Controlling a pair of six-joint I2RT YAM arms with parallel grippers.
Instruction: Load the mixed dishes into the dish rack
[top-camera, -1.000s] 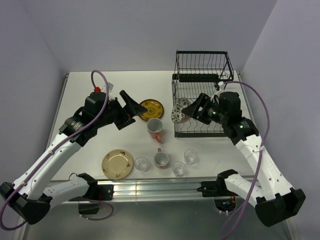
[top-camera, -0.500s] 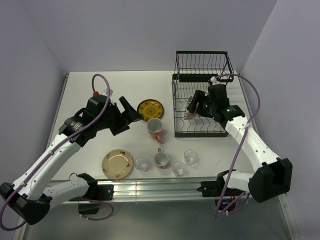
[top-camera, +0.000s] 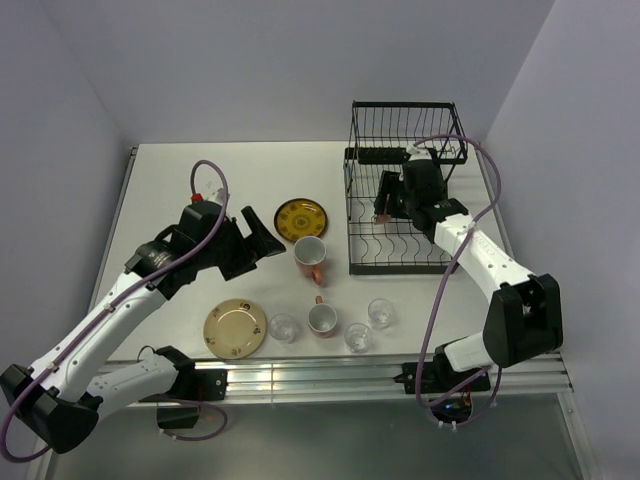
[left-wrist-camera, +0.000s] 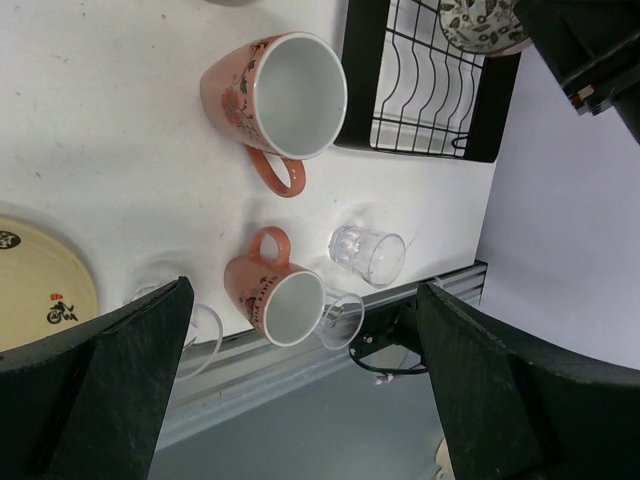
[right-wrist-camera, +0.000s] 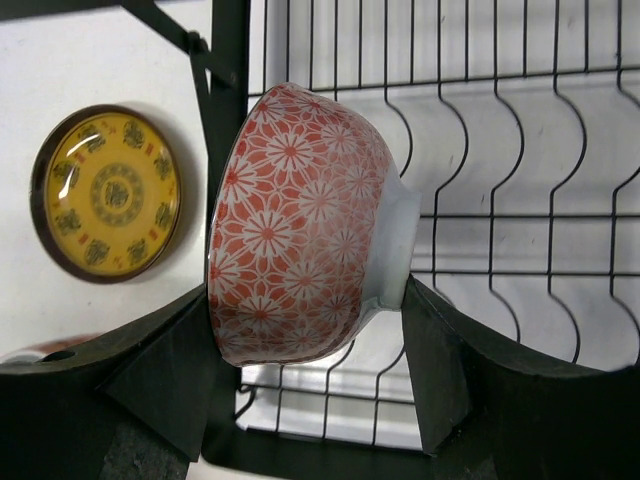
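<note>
The patterned bowl (right-wrist-camera: 300, 225) is clamped between the right fingers (right-wrist-camera: 160, 390), one pressed at its mouth side and the other against its pale foot. It is off the wires, just above the slotted base of the black wire dish rack (top-camera: 395, 270), near the rack's left wall.

The bowl is turned on its side. In the right wrist view its axis runs across the picture, with the rim to the left, toward the yellow patterned plate (right-wrist-camera: 105, 193), and the foot to the right. The outside shows an orange-red flower pattern. The left wrist view catches a dark patterned inside.

The left fingers (left-wrist-camera: 110, 390) are spread wide and grip nothing. They hang over the tabletop (top-camera: 180, 180) above the mugs, well apart from the rack.

Seven dishes stand on the tabletop:
- **Mugs:** there are two orange-and-white mugs, one (top-camera: 311, 255) just left of the rack's near corner and one (top-camera: 321, 319) nearer the arm bases. Both are upright with mouths up, and their handles point toward each other.
- **Glasses:** there are three small clear glasses, one (top-camera: 283, 327) left of the near mug, one (top-camera: 357, 336) to its right and one (top-camera: 380, 313) further right.
- **Plates:** there are two, both lying flat. The yellow one sits beside the rack, and the tan speckled plate (top-camera: 235, 328) lies just left of the glasses.
</note>
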